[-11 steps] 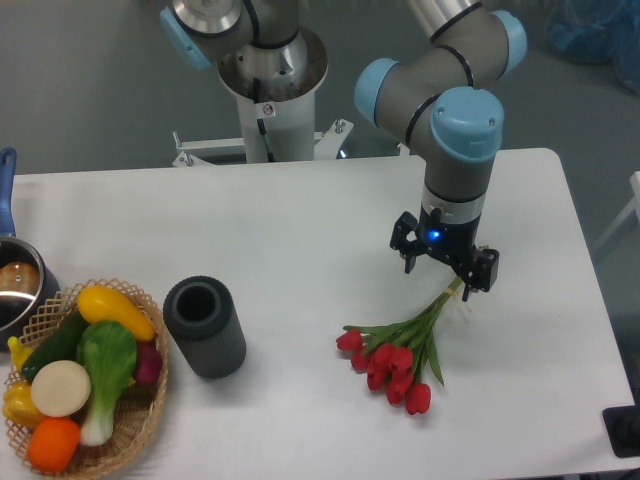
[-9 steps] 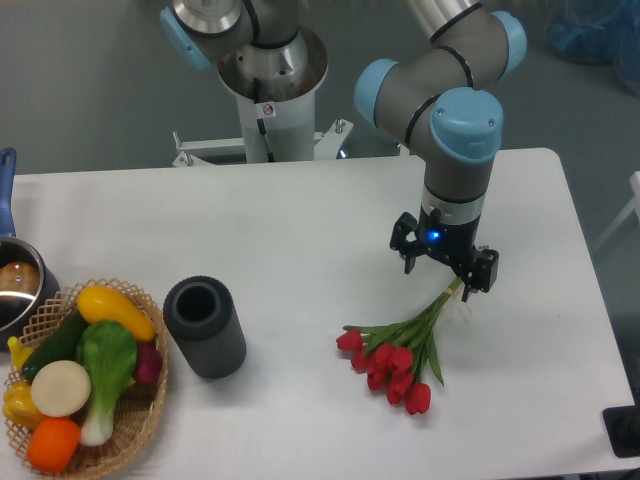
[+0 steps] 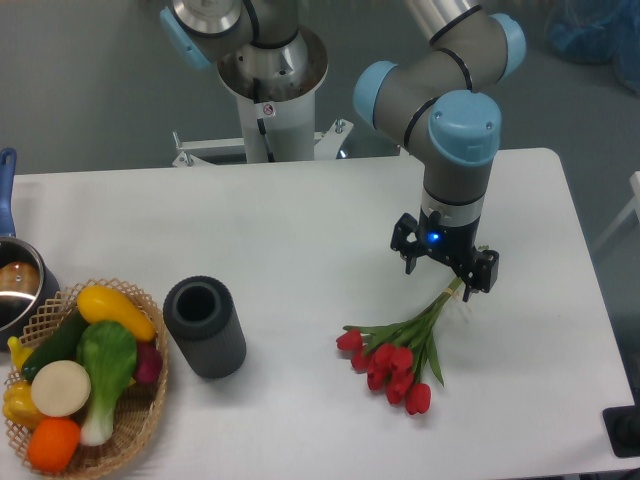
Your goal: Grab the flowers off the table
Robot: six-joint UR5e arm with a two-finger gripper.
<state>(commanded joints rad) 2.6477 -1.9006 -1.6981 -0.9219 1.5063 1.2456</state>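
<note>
Toward the left part of the white rectangular bench (image 3: 300, 220), near the front edge: a dark grey ribbed cylinder (image 3: 205, 327) with an open top, upright, well apart from the blooms. At the front-left corner: a woven wicker basket (image 3: 140, 425) packed with toy produce, among it a yellow squash (image 3: 115, 310), a green-and-white leafy vegetable (image 3: 105, 370) and an orange fruit (image 3: 52, 444); lower rim cut off by the picture's bottom. At the left edge: a metal pot with a blue handle (image 3: 12, 270), only partly in frame. Beyond the rear edge: a white pedestal column (image 3: 275, 110).

Right of centre, toward the front edge: a small bunch of red tulips with thin green stems (image 3: 395, 360), lying flat, buds pointing to the front edge, stems slanting up toward the right edge. Nothing between bunch and cylinder.

Directly over the stem ends: the black two-finger pincer (image 3: 447, 264) of the grey, blue-capped arm, a blue light lit on its wrist. Fingertips masked by the pincer body; cannot tell whether parted or closed, nor whether touching the stems.
</note>
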